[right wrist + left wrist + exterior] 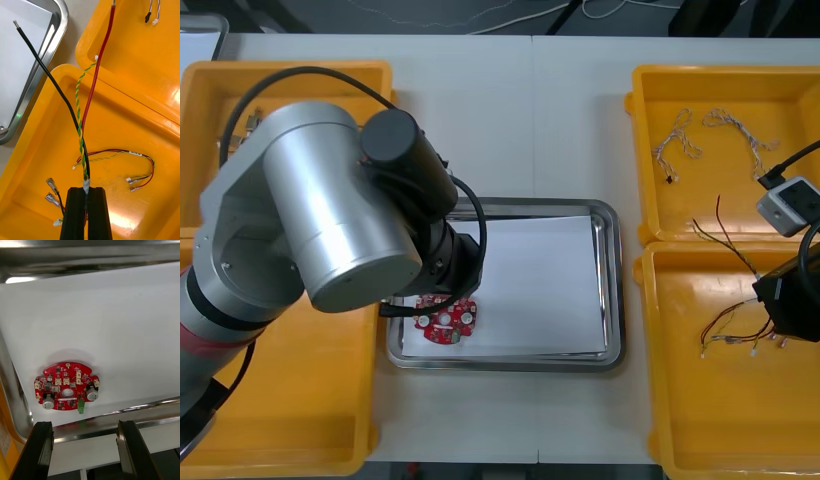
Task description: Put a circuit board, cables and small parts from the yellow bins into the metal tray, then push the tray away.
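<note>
Right of the tray (56, 45), the right fingers (74, 213) pinch a cable bundle (80, 129) whose length runs from them toward the tray, while the left fingers (37, 450) stand wide apart, empty, above the circuit board (66, 386) in its near-left corner.

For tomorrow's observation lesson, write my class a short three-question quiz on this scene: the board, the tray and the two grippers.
1. True or false: the board lies in the tray.
2. Choose: the right gripper is A) open, B) shut on cables over a bin, C) shut on a small part.
3. Fill in: the left gripper, near the board, is ____.
Key: 1 true; 2 B; 3 open.
</note>
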Controlling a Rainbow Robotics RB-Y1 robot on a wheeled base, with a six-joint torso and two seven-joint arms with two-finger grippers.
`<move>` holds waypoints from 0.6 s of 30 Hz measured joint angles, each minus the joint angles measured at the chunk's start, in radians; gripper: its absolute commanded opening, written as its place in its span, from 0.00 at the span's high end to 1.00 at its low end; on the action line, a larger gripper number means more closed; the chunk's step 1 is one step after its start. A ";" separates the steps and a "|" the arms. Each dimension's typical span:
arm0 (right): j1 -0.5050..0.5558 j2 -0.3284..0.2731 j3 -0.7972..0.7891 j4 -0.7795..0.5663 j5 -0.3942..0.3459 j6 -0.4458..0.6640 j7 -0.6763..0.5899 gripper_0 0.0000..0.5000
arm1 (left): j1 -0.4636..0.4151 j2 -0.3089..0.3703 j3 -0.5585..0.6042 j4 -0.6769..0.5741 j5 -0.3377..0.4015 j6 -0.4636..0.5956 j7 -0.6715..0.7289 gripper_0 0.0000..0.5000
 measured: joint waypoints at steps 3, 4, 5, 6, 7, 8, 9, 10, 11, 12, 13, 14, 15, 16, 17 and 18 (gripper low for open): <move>-0.009 -0.007 0.019 0.000 -0.007 0.000 0.000 1.00 | -0.001 0.025 0.048 -0.010 0.029 0.000 -0.002 0.00; -0.014 -0.010 0.030 0.000 -0.009 0.000 0.000 1.00 | -0.001 0.036 0.066 -0.011 0.040 0.000 -0.004 0.00; -0.022 -0.013 0.043 0.000 -0.010 0.000 0.000 1.00 | -0.001 0.048 0.085 -0.012 0.053 0.000 -0.009 0.00; -0.030 -0.016 0.058 0.000 -0.011 0.000 0.000 1.00 | -0.001 0.060 0.104 -0.013 0.063 0.000 -0.016 0.00; -0.038 -0.019 0.073 0.000 -0.011 0.000 0.000 1.00 | -0.001 0.072 0.120 -0.013 0.068 0.000 -0.024 0.00; -0.046 -0.022 0.090 0.001 -0.012 0.000 0.000 1.00 | -0.001 0.085 0.136 -0.014 0.071 0.000 -0.031 0.00; -0.056 -0.025 0.108 0.001 -0.013 0.000 0.000 1.00 | -0.001 0.097 0.150 -0.014 0.073 0.000 -0.038 0.00; -0.065 -0.029 0.125 0.001 -0.013 0.000 0.000 1.00 | -0.001 0.109 0.164 -0.014 0.074 0.000 -0.045 0.00; -0.074 -0.033 0.144 0.001 -0.013 0.000 0.000 1.00 | -0.001 0.119 0.176 -0.014 0.075 0.000 -0.050 0.00; -0.084 -0.037 0.165 0.001 -0.013 0.000 0.000 1.00 | -0.001 0.131 0.190 -0.014 0.076 0.000 -0.057 0.00; -0.094 -0.042 0.185 0.001 -0.013 0.000 0.000 1.00 | -0.001 0.143 0.204 -0.014 0.077 0.000 -0.065 0.00; -0.104 -0.047 0.207 0.001 -0.013 0.000 0.000 1.00 | -0.001 0.153 0.218 -0.014 0.078 0.000 -0.074 0.00; -0.114 -0.053 0.227 0.001 -0.013 0.000 0.000 1.00 | 0.000 0.162 0.232 -0.014 0.078 0.000 -0.084 0.00; -0.125 -0.059 0.247 0.001 -0.013 0.000 0.000 1.00 | 0.000 0.172 0.247 -0.013 0.078 0.000 -0.098 0.00; -0.136 -0.065 0.270 0.001 -0.013 0.000 0.000 1.00 | 0.001 0.182 0.263 -0.012 0.079 0.000 -0.114 0.00; -0.147 -0.071 0.291 0.002 -0.012 0.000 0.000 1.00 | 0.002 0.192 0.278 -0.011 0.079 0.000 -0.131 0.00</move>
